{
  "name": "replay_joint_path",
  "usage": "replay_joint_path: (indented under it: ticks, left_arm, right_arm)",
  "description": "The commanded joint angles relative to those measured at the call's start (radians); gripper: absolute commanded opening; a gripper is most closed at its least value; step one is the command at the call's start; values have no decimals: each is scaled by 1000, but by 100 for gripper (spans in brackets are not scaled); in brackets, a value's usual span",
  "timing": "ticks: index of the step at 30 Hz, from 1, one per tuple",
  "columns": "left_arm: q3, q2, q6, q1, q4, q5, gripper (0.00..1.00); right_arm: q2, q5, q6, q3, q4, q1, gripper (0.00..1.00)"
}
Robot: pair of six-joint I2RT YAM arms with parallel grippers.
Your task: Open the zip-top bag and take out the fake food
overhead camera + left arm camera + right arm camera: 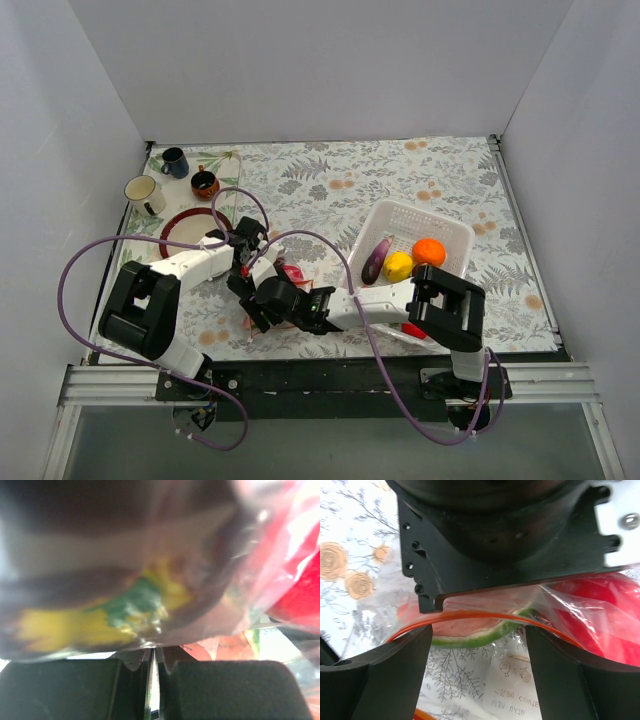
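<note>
The zip-top bag (292, 274) lies near the table's front, between my two grippers. My left gripper (243, 280) is shut on a thin fold of the bag's plastic (154, 655); blurred yellow-green and red fake food (300, 595) fill that view. My right gripper (262, 308) is open, and the bag's orange zip strip (485, 615) runs across between its fingers (375, 680). Inside the bag I see a green-rimmed melon slice (470, 635) and a red piece (600, 610). An eggplant (376, 260), a lemon (398, 266) and an orange ball (429, 251) lie in the white basket (400, 215).
Three small mugs (143, 193) and a red-rimmed plate (172, 228) stand at the back left. A red piece (412, 330) lies by the right arm's base at the basket's front corner. White walls enclose the table on three sides.
</note>
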Motion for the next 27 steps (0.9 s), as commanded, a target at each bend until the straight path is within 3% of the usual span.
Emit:
replay_joint_path:
  ticks: [1, 8, 19, 27]
  left_arm:
    - [-9, -7, -5, -8, -5, 31, 0]
    - [-18, -21, 5, -8, -7, 17, 0]
    - [-1, -6, 2, -8, -4, 11, 0]
    - [5, -7, -2, -8, -11, 2, 0]
  right_arm:
    - [45, 90, 13, 85, -73, 6, 83]
    - [13, 148, 13, 30, -81, 12, 77]
    - [-172, 216, 1, -168, -158, 26, 75]
    - [-177, 158, -25, -145, -129, 34, 74]
